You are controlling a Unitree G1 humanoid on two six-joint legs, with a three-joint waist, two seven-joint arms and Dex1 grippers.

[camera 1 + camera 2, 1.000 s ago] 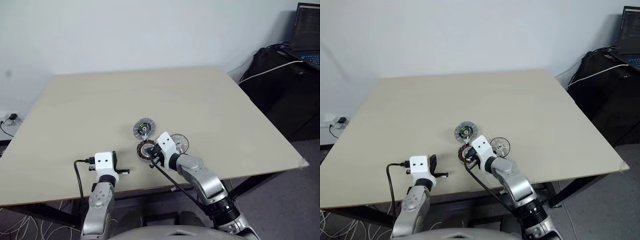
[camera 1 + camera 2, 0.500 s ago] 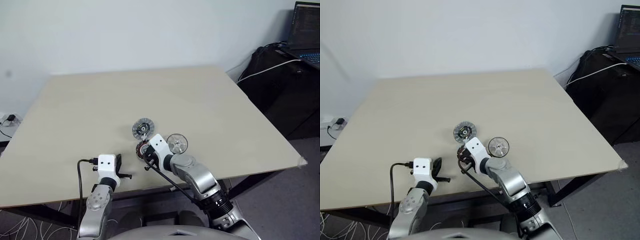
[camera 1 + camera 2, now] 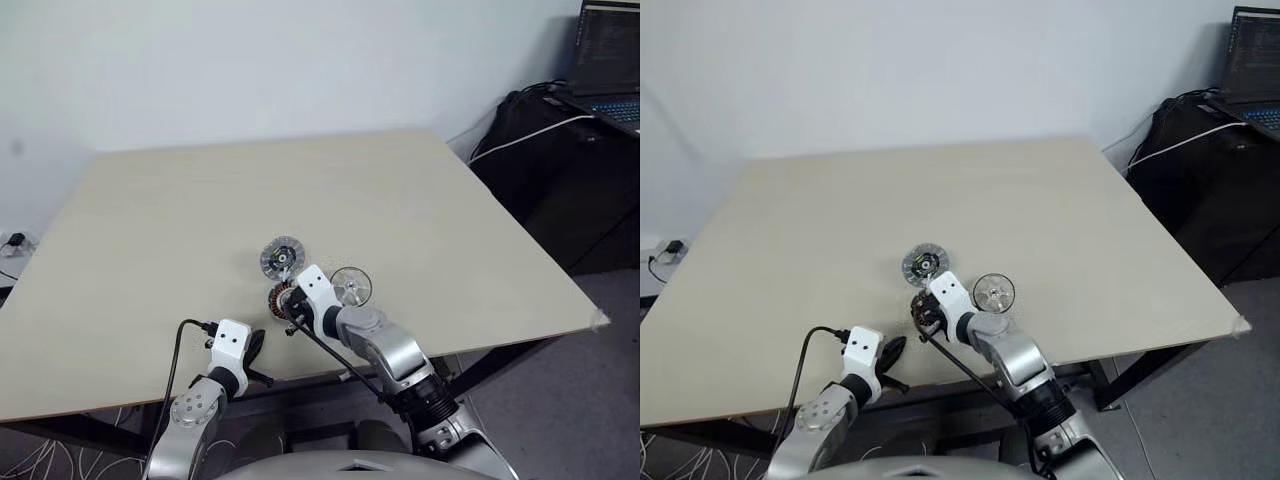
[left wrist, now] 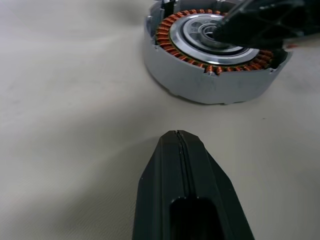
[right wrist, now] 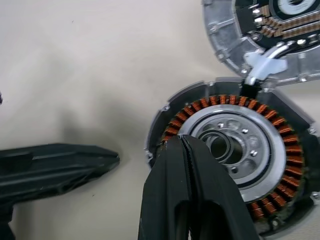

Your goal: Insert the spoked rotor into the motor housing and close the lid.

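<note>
The left gripper (image 4: 178, 137) hovers low over the near edge of the table (image 3: 150, 230), its two black fingers pressed flat together with nothing between them. Its tip points toward the motor housing (image 4: 215, 40), which lies on the table just ahead of it and a little to its right, near but not touching.

The motor housing is a round grey-walled disc with a ring of copper-brown windings around a silver centre. It lies flat on the table between the two grippers' tips, close to the near edge.

The right gripper (image 5: 186, 145) comes in from the housing's right side, pointing down and to the left. Its fingers are also closed tight against each other and hold nothing. Their tip sits over the housing's inner ring, at the edge of the silver centre; whether it presses on the metal or hangs just above it cannot be told. In the right wrist view the left gripper's dark closed fingers lie on the far side of the housing from the right arm, a short gap away from the housing's wall.

The lid, with pale segments round its rim and a dark centre, lies just beyond the right gripper's tip, its rim touching or almost touching the housing's.

The shiny spoked rotor lies flat just to the right of the right gripper's wrist, beside the housing and apart from the lid.
</note>
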